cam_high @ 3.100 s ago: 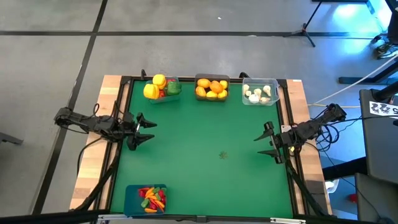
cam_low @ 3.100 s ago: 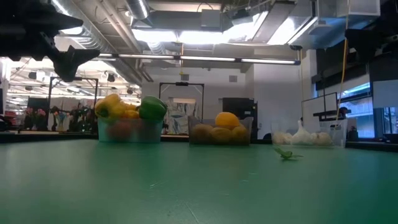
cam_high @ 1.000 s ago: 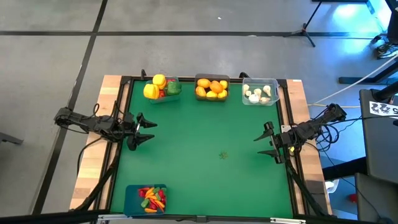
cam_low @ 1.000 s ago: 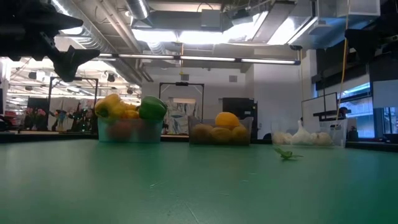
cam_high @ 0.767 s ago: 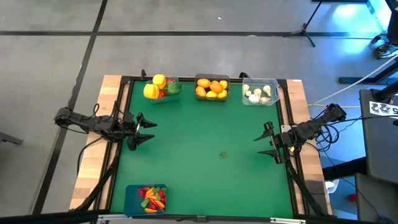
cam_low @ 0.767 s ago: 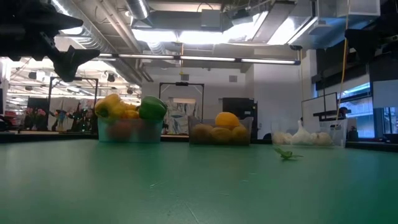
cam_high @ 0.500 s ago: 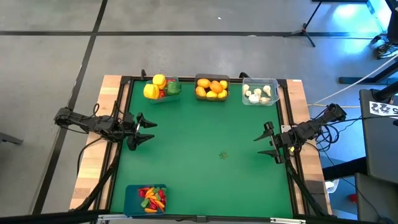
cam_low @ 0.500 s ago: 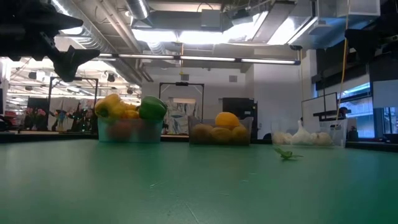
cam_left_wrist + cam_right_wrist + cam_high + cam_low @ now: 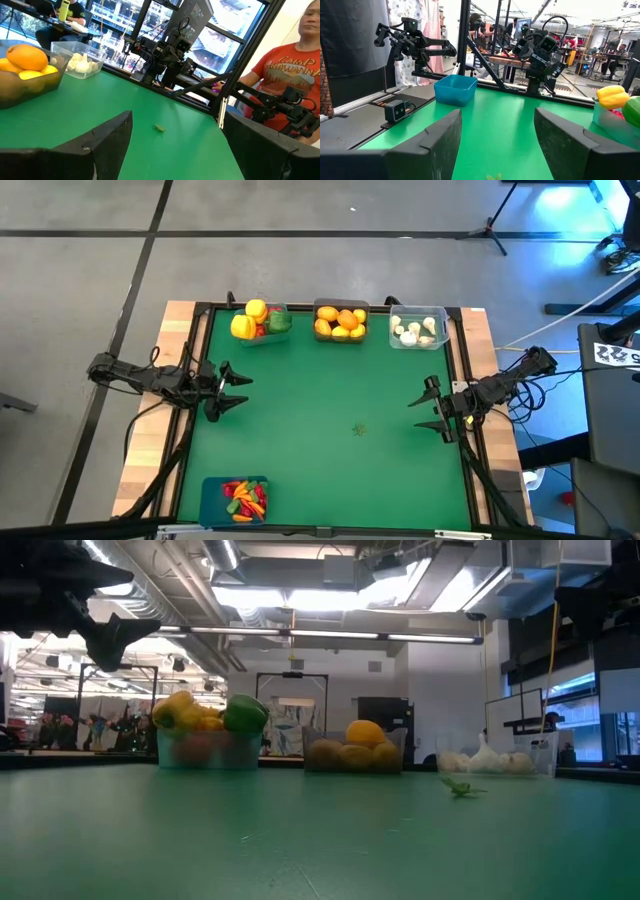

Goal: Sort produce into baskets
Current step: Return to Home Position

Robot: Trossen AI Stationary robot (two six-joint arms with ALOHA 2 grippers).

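Left pincer (image 9: 240,391) hangs over the left edge of the green counter (image 9: 330,380), tips pointing inward, fingers (image 9: 107,137) spread wide, nothing held. Right pincer (image 9: 418,414) sits over the right edge facing it, fingers (image 9: 437,140) also spread apart, empty. The two pincers are well apart, with bare counter between them.

All produce sits in bins.
- Teal bin (image 9: 205,752): far edge, near the left pincer and off to its side. It is piled with two yellow peppers (image 9: 243,326), a green pepper (image 9: 279,322) and something red underneath.
- Dark grey bin (image 9: 341,303): just beside the teal one along the far edge, roughly midway between the pincers. It holds oranges (image 9: 340,317) and smaller yellow fruit.
- Clear bin (image 9: 444,320): next along the far edge, the closest bin to the right pincer. It holds white garlic bulbs (image 9: 409,332).
- Blue bin (image 9: 208,495): alone at the near edge, on the left pincer's other side, well apart from the right pincer. It holds mixed red, green and orange chillies (image 9: 245,498). Whether any are carrots, I can't tell.

One loose item, a small green scrap (image 9: 359,429), lies flat on the counter between the pincers, nearer the right one and touching no bin. It is too small to identify.

The left wrist view shows a person in an orange-red shirt (image 9: 285,65) beyond the counter, behind the right arm.
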